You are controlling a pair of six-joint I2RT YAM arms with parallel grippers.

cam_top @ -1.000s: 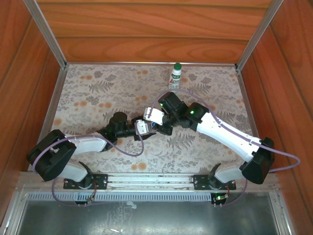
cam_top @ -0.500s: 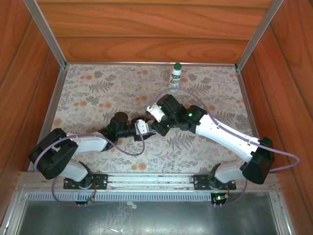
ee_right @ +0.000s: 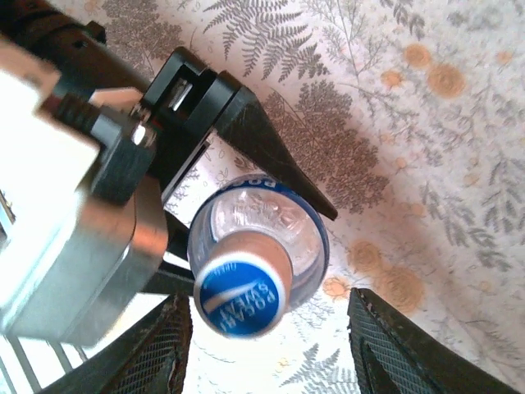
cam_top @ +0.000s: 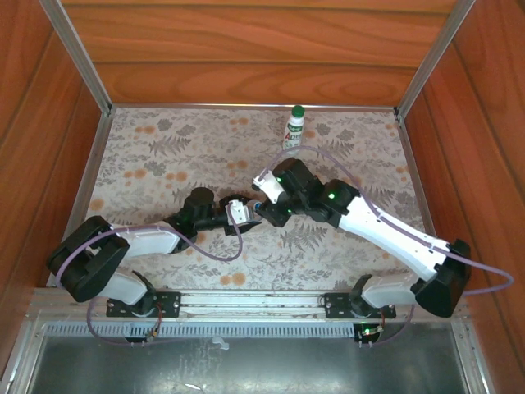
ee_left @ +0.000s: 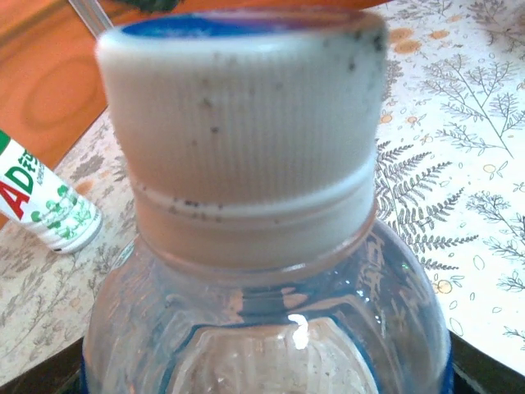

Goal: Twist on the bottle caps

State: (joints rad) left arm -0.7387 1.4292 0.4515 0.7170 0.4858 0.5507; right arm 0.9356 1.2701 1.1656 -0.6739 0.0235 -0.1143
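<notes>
My left gripper (cam_top: 239, 213) is shut on the short clear bottle (ee_right: 271, 222), its black fingers (ee_right: 271, 148) pressing on both sides of the body. The blue-topped cap (ee_right: 240, 296) with a ribbed white side (ee_left: 246, 123) sits on that bottle's neck. Just above the cap my right gripper (ee_right: 271, 332) is open, its textured pads (ee_right: 160, 349) standing apart from the cap on either side. The taller white bottle (cam_top: 293, 131) stands upright at the back of the table with the green cap (cam_top: 298, 109) on top; it also shows in the left wrist view (ee_left: 45, 209).
The floral table mat (cam_top: 164, 156) lies inside wooden walls (cam_top: 246, 57) with metal corner posts (cam_top: 78, 53). Both arms meet at mid-table, and purple cables (cam_top: 221, 250) loop beside them.
My right gripper has opened and let go of the blue-topped cap, and its wrist has shifted slightly right and back. The left arm and the clear bottle have stayed put.
</notes>
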